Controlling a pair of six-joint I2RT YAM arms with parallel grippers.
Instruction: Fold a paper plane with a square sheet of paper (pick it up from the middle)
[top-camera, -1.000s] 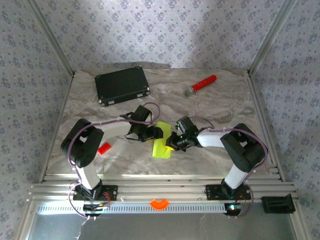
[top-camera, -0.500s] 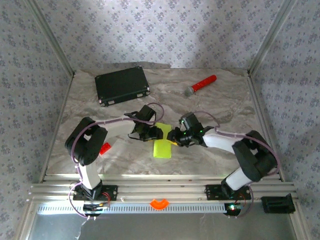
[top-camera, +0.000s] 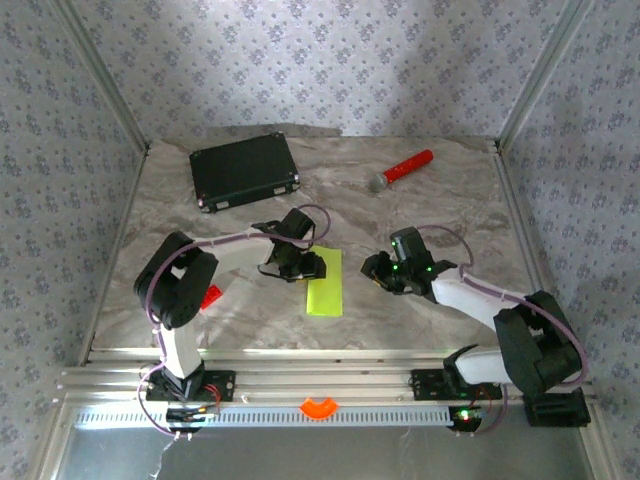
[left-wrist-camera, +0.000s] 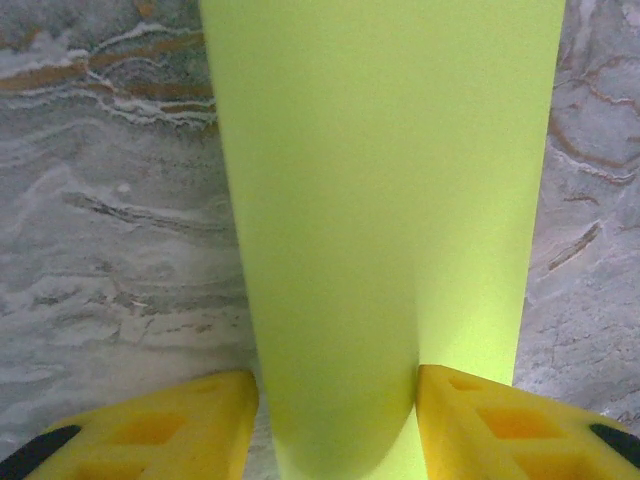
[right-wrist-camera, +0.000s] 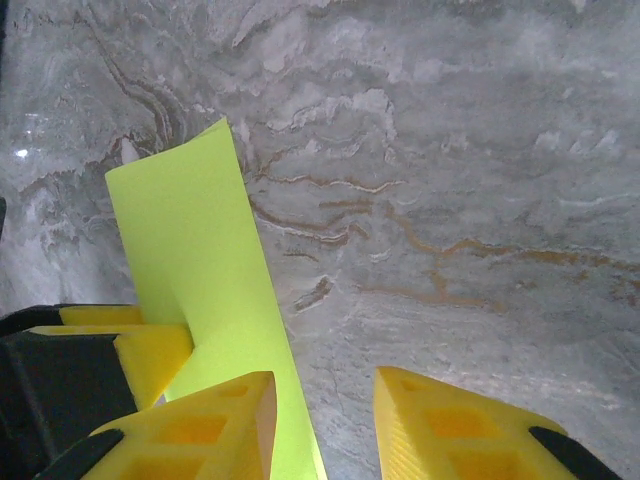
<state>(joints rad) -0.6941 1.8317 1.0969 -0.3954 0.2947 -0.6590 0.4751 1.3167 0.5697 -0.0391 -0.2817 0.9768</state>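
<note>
The square sheet of paper (top-camera: 325, 288) is lime yellow-green and lies doubled over into a narrow strip at the middle of the marble table. My left gripper (top-camera: 303, 265) is at the strip's left side. In the left wrist view the rounded fold of the sheet (left-wrist-camera: 380, 200) runs between the yellow fingers (left-wrist-camera: 170, 430), and the left gripper (left-wrist-camera: 335, 405) is part open around it. My right gripper (top-camera: 378, 272) stands apart to the right of the strip. It (right-wrist-camera: 322, 395) is open over bare marble, with the sheet (right-wrist-camera: 190, 240) off to its left. The paper plane is out of view.
A black case (top-camera: 245, 170) lies at the back left. A red-handled microphone (top-camera: 403, 168) lies at the back right. A small red block (top-camera: 208, 296) sits beside the left arm. Patterned walls and metal posts close in the table.
My right gripper has opened, let go of the sheet and drawn away to the right. My left gripper has narrowed onto the fold, and the strip now lies straighter.
</note>
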